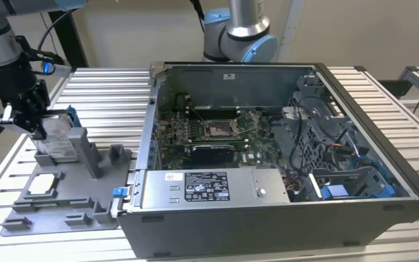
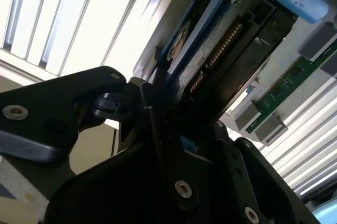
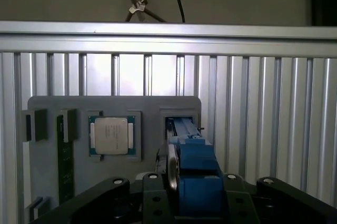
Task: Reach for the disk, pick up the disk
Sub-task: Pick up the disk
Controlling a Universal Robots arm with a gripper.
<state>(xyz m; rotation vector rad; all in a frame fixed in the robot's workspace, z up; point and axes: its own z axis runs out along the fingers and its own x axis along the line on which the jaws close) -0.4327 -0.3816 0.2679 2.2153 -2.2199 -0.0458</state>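
1. At the exterior view's left, the hand (image 1: 28,121) is clenched on the disk (image 1: 55,136). The reach looks finished and the grip made.
2. The disk stands on edge, low over its slot in the grey holder (image 1: 78,204) on the slatted table (image 1: 107,93). I cannot tell whether it has cleared the slot, so the lift seems the part left to do.
3. The holder's upright post (image 1: 82,153) stands just beside the disk and could snag it. A square chip (image 1: 42,184) lies flat nearby.
4. Further right, well apart, sits an open computer case (image 1: 268,224). A second arm (image 1: 239,27) stands behind it.
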